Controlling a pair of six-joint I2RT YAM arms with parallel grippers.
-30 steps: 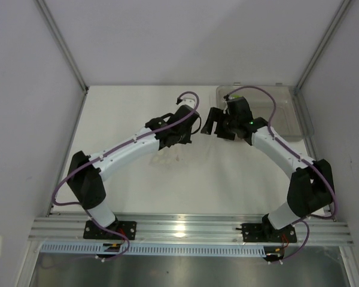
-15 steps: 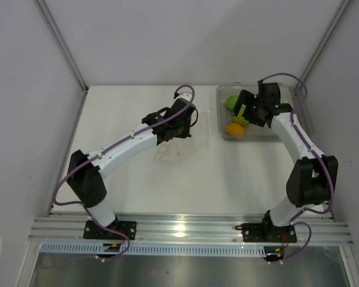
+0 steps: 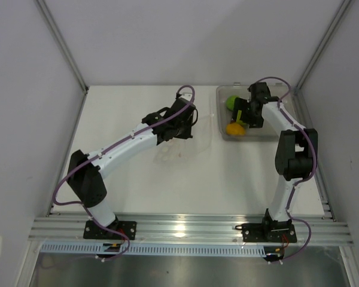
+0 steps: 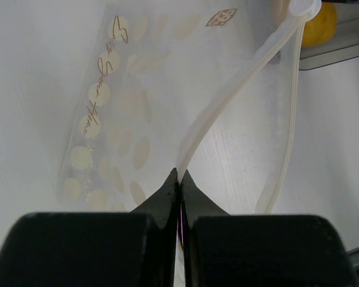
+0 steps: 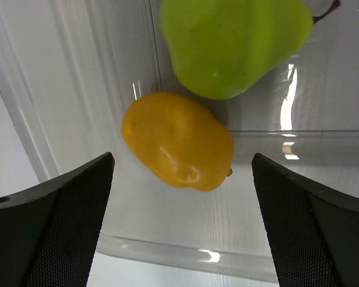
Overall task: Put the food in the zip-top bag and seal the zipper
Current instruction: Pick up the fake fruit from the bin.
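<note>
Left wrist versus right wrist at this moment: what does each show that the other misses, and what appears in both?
Only the left wrist view shows the zip-top bag, with its zipper strip pinched in the shut left gripper. Only the right wrist view shows a lime-green piece and the open right gripper above the fruit. Both show the orange piece in the clear tray.

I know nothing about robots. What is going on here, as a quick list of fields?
Left pincer: shut, pinching the zipper strip of the dotted bag
Right pincer: open, above the orange fruit
Tray: holds the orange fruit and a green fruit
Bag contents: no fruit visible inside
</note>
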